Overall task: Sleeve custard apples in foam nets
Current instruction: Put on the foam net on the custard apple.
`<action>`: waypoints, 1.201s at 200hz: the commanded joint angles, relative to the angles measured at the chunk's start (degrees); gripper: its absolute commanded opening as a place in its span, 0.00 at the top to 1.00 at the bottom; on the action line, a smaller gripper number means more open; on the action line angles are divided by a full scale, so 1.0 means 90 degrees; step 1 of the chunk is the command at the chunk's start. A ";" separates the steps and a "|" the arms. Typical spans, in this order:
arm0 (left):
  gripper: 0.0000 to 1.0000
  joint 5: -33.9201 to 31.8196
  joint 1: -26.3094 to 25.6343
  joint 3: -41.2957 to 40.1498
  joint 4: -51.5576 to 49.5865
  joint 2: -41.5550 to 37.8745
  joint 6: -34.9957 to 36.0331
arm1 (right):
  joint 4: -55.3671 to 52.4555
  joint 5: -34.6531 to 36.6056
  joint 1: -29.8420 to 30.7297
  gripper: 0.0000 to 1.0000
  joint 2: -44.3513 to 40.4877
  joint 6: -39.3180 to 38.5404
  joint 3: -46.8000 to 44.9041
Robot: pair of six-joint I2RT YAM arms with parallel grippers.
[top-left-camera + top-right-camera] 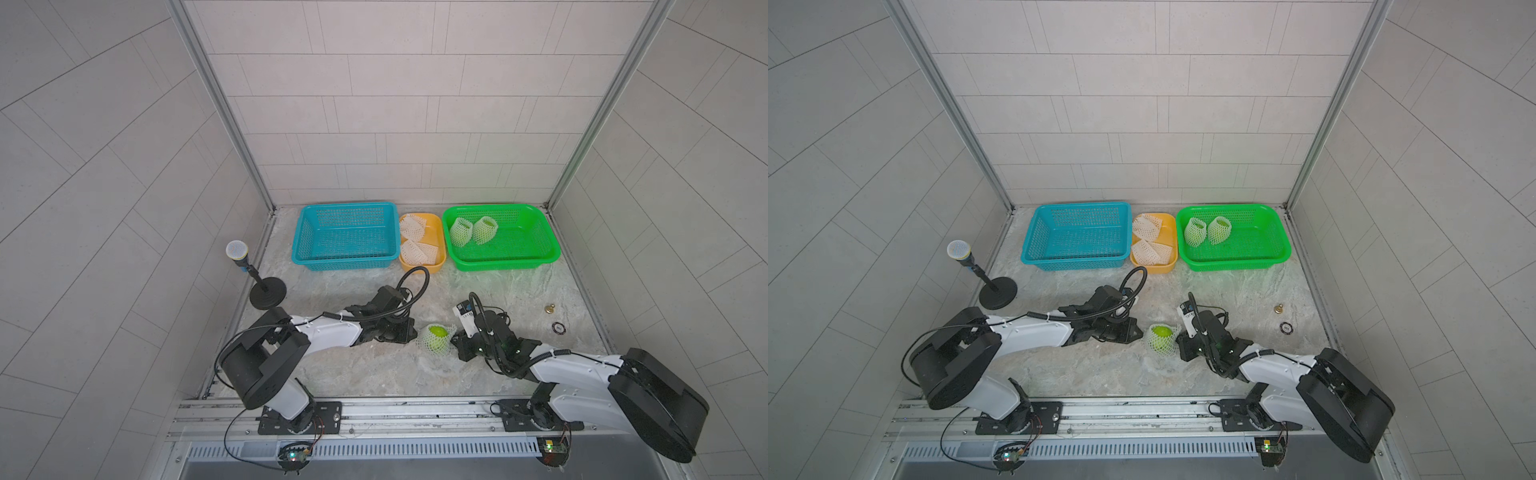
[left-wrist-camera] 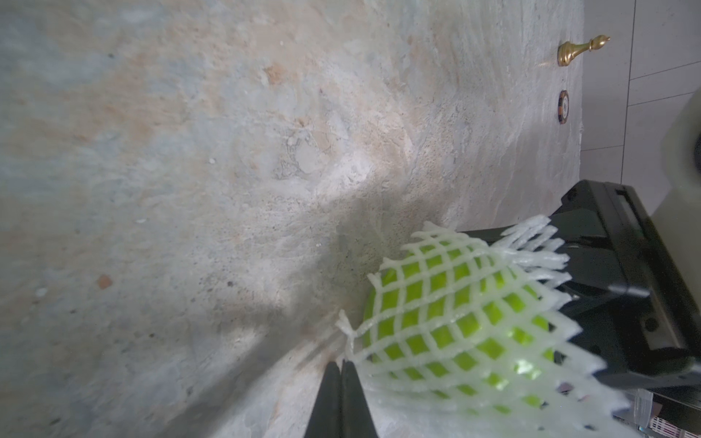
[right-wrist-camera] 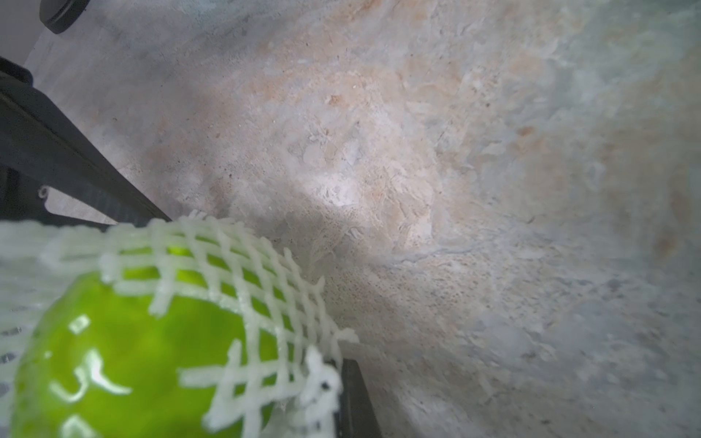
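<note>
Before the orange basket, left gripper and right gripper clamped the foam net half-sleeving the 3rd custard apple; next called for stretching it over.

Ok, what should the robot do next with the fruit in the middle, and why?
Probably tug the net further over the apple. Both the left gripper and right gripper are shut, seemingly pinching the net's edges, yet a wide patch of green skin is bare on the right gripper's side.
</note>
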 commanded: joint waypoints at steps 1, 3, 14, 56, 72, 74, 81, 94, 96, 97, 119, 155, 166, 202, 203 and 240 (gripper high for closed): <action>0.98 -0.0046 -0.0042 0.0137 -0.0143 0.0085 0.0191 | -0.0006 0.0241 0.0061 0.97 0.0046 -0.0097 0.0128; 0.98 -0.0053 -0.0041 0.0138 -0.0143 0.0099 0.0193 | 0.0016 0.0245 0.0070 0.97 0.0061 -0.0095 0.0123; 0.98 -0.0046 -0.0049 0.0155 -0.0143 0.0136 0.0196 | 0.0078 0.0265 0.0099 0.96 0.0125 -0.0081 0.0128; 0.98 -0.0067 -0.0089 0.0234 -0.0224 0.0209 0.0253 | 0.0160 0.0438 0.0289 0.96 0.0438 -0.0076 0.0212; 0.98 -0.0099 -0.0099 0.0235 -0.0255 0.0188 0.0271 | 0.0177 0.0493 0.0319 0.96 0.0441 -0.0083 0.0207; 0.98 -0.0103 -0.0099 0.0235 -0.0259 0.0186 0.0267 | 0.0184 0.0501 0.0320 0.96 0.0439 -0.0077 0.0207; 0.98 -0.0111 -0.0099 0.0235 -0.0279 0.0162 0.0277 | 0.0187 0.0531 0.0329 0.96 0.0407 -0.0078 0.0197; 0.98 -0.0148 -0.0099 0.0231 -0.0321 0.0081 0.0291 | 0.0163 0.0541 0.0326 0.95 0.0315 -0.0079 0.0177; 0.98 -0.0159 -0.0099 0.0227 -0.0331 0.0066 0.0292 | 0.0159 0.0547 0.0329 0.95 0.0298 -0.0079 0.0177; 0.98 -0.0161 -0.0099 0.0226 -0.0335 0.0057 0.0287 | 0.0158 0.0549 0.0329 0.95 0.0290 -0.0077 0.0172; 0.95 -0.0249 -0.0099 0.0206 -0.0425 -0.0091 0.0307 | -0.0061 0.0661 0.0329 0.87 -0.0028 -0.0077 0.0155; 0.84 -0.0329 -0.0099 0.0221 -0.0577 -0.0224 0.0293 | -0.0495 0.0998 0.0320 0.69 -0.0509 -0.0044 0.0110; 0.79 -0.0329 -0.0099 0.0226 -0.0582 -0.0241 0.0292 | -0.0494 0.1047 0.0320 0.63 -0.0616 -0.0037 0.0054; 0.64 -0.0300 -0.0099 0.0234 -0.0601 -0.0235 0.0273 | -0.0838 0.1231 0.0320 0.51 -0.0829 0.0000 0.0102; 0.64 -0.0310 -0.0099 0.0235 -0.0601 -0.0235 0.0273 | -0.0858 0.1243 0.0315 0.51 -0.0835 0.0001 0.0110; 0.59 -0.0424 -0.0089 0.0178 -0.0704 -0.0365 0.0232 | -0.1690 0.1714 0.0300 0.39 -0.1071 0.0109 0.0403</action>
